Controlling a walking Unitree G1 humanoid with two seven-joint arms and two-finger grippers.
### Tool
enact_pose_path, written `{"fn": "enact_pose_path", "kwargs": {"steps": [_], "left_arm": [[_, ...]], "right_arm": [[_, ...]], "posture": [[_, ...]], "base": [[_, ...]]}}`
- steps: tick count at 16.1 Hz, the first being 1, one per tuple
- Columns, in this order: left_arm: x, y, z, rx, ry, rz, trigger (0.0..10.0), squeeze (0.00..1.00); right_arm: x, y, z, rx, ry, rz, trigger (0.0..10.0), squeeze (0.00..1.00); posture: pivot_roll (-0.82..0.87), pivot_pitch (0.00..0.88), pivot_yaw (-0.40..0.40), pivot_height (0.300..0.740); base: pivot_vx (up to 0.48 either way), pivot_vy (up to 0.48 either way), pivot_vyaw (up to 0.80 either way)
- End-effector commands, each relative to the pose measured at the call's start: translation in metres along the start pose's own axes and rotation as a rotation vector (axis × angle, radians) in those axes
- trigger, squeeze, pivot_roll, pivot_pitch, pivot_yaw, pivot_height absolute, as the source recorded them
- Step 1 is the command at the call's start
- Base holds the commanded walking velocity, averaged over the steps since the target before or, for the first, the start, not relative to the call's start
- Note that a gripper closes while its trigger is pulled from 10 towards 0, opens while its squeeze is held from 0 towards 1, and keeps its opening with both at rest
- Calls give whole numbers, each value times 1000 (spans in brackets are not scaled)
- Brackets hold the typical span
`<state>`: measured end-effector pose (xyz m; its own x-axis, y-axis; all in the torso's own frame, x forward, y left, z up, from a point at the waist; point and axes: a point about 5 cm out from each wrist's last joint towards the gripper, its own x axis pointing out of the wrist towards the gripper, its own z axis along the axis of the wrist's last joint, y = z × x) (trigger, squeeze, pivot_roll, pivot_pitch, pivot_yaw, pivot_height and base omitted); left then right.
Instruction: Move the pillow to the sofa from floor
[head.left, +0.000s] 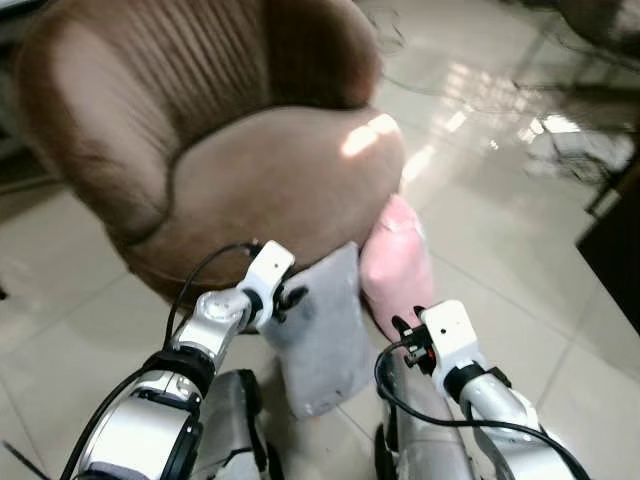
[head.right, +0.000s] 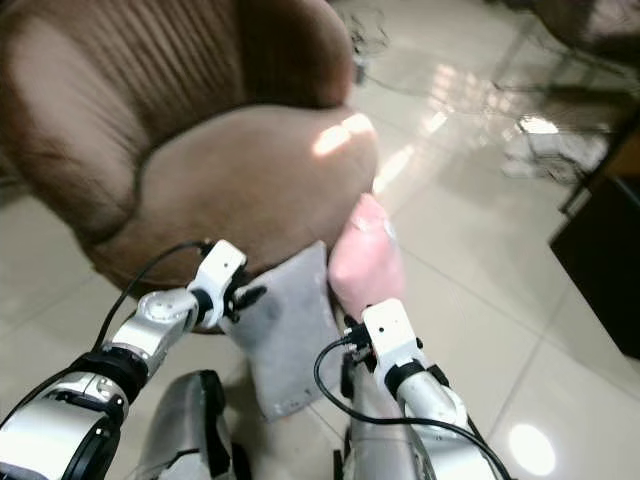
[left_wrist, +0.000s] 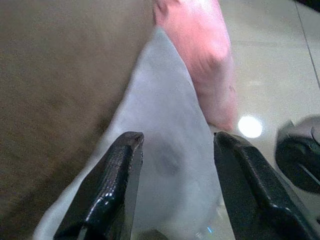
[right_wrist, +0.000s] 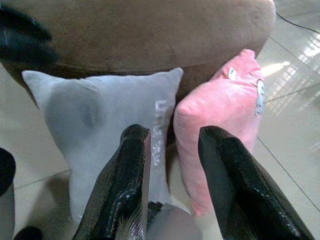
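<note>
Two pillows stand on the tiled floor (head.left: 520, 260), leaning against the brown sofa (head.left: 280, 180) so they stay upright. Left pincer (left_wrist: 175, 165), fingers spread apart and holding nothing, straddles the grey pillow's (head.left: 320, 330) top edge, apparently ready to pinch it. Just beyond sits the pink pillow (head.left: 395, 260). Right pincer (right_wrist: 172, 150), also parted and empty, hovers before both.
</note>
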<state>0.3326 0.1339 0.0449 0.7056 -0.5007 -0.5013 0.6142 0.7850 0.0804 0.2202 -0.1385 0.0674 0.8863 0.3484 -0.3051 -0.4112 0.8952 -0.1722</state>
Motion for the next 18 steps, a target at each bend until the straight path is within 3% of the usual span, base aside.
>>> {"fn": "enact_pose_path", "kwargs": {"steps": [1,5,8,13,14,15,16,18], "left_arm": [[-3,7,-5,-9,37,20,10000,1000],[-13,17,-22,14,90,51,10000,1000],[-19,32,-16,78,68,148,10000,1000],[-18,37,-4,214,2,289,10000,1000],[-17,37,-2,250,3,316,10000,576],[-17,37,-1,280,6,333,10000,0],[-17,40,1,333,9,379,10000,0],[-17,41,0,348,30,419,10000,0]], "right_arm": [[-6,7,2,-14,2,71,10000,0],[-19,23,8,-52,-2,207,10000,0],[-24,26,15,-52,-13,231,10000,0],[-32,39,20,-81,-29,263,10000,0],[-31,45,24,-94,-57,283,10000,0],[-31,47,26,-101,-69,291,10000,0],[-31,50,32,-133,-107,283,10000,0],[-31,50,42,-157,-167,235,10000,0]], "posture": [[-168,244,44,547],[-178,308,32,547],[-176,342,24,547],[-189,380,38,547],[-194,392,42,547],[-196,394,43,547],[-209,407,47,547],[-218,410,54,547]], "base": [[0,0,0],[0,0,0],[0,0,0],[0,0,0],[0,0,0],[0,0,0],[0,0,0],[0,0,0]]}}
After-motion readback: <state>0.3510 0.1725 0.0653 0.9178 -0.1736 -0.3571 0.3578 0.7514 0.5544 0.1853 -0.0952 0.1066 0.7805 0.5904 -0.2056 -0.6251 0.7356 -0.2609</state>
